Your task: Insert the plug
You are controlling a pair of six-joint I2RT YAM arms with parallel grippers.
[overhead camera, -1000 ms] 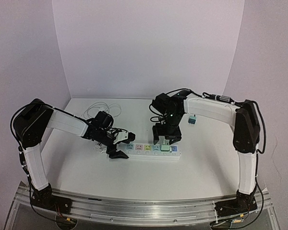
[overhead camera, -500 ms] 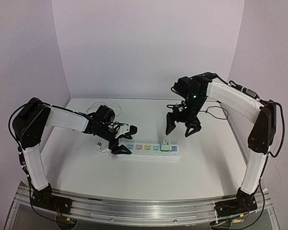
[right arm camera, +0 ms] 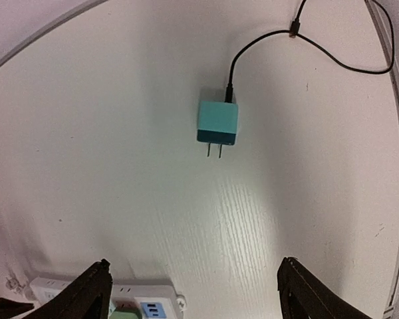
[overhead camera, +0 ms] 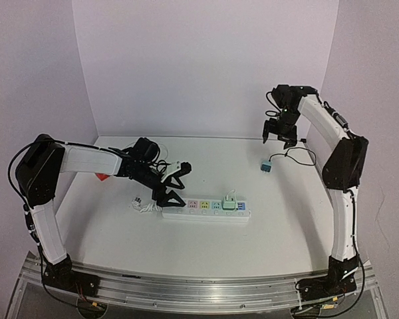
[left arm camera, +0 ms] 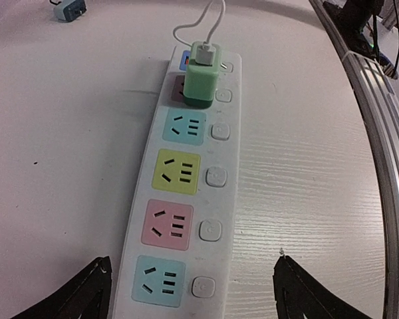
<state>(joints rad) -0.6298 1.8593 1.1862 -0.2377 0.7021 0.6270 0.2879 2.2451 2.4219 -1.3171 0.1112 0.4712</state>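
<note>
Green plug (overhead camera: 230, 201) seated in power strip (overhead camera: 206, 207), near its right end. Left gripper (overhead camera: 178, 186) wide open, empty, at strip's left end. Right gripper (overhead camera: 280, 138) likewise, well behind strip.

A long white strip (overhead camera: 206, 214) (left arm camera: 234, 199) lies flat on the worktop (overhead camera: 279, 219), with a row of coloured sockets, each beside a button. A green plug (overhead camera: 231, 199) (left arm camera: 203, 73) stands upright in the second socket from the strip's right end, a white cable (left arm camera: 209, 16) rising from its top. A teal plug (overhead camera: 266, 166) (right arm camera: 218, 123) lies flat, well beyond that end. Its two bare prongs point toward the strip and a black cable (right arm camera: 253, 46) trails away behind.
</note>
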